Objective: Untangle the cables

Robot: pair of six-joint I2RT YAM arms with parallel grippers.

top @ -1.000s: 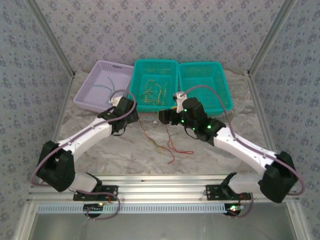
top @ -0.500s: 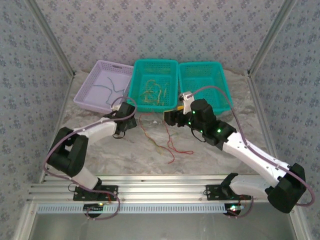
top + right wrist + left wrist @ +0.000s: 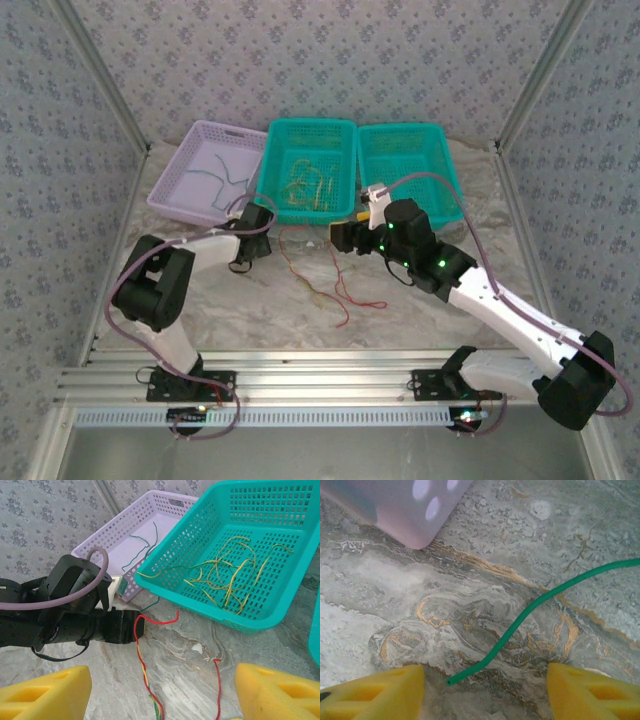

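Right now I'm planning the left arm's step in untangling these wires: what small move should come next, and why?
Probably lower the left arm's yellow fingers slightly and close them on the thin green wire: its free end lies on the marble table between them, and they stand open, holding nothing.

White-shelled, black-jointed left arm [image 3: 200, 245] and right arm [image 3: 510, 310] carry thick purplish-grey cables [image 3: 65, 600], green lights [image 3: 437, 263] and yellow wedge-shaped fingers [image 3: 45, 692].
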